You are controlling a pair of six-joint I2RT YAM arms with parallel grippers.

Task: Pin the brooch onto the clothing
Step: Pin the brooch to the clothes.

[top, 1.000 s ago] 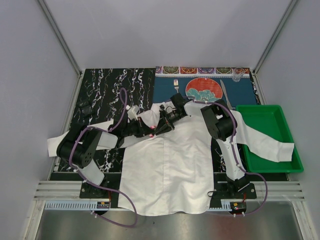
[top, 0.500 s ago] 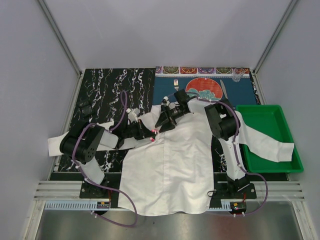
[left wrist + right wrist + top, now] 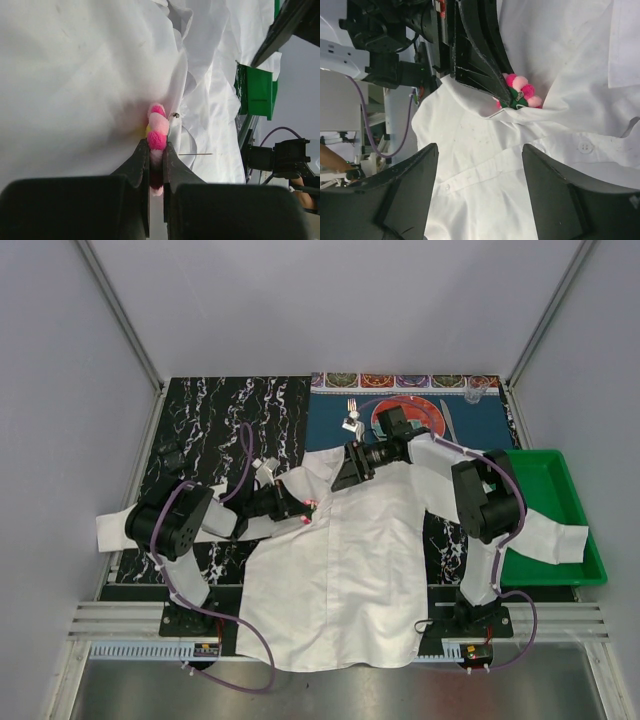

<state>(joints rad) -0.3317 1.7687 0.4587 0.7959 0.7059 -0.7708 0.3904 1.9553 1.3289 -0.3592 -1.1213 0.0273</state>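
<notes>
The clothing (image 3: 335, 560), a white shirt, lies spread front-up between the arms. My left gripper (image 3: 156, 149) is shut on the pink brooch (image 3: 157, 131), pressing it against a raised fold of the shirt near the collar. A thin pin (image 3: 196, 154) lies against the fabric just right of the brooch. In the top view the left gripper (image 3: 300, 508) and the brooch (image 3: 312, 505) sit at the shirt's upper left. My right gripper (image 3: 479, 150) is open and empty, hovering over the button placket a short way from the brooch (image 3: 520, 92). From above, the right gripper (image 3: 341, 478) is over the collar.
A green tray (image 3: 545, 475) stands at the right with a shirt sleeve draped into it. Behind the shirt a blue placemat holds a red-and-teal plate (image 3: 415, 418), a fork (image 3: 352, 408) and a knife (image 3: 450, 428). A black marbled mat (image 3: 225, 415) covers the left.
The right gripper has opened and drawn back up and to the right, away from the brooch. The left gripper has stayed shut on the brooch, almost in place.
</notes>
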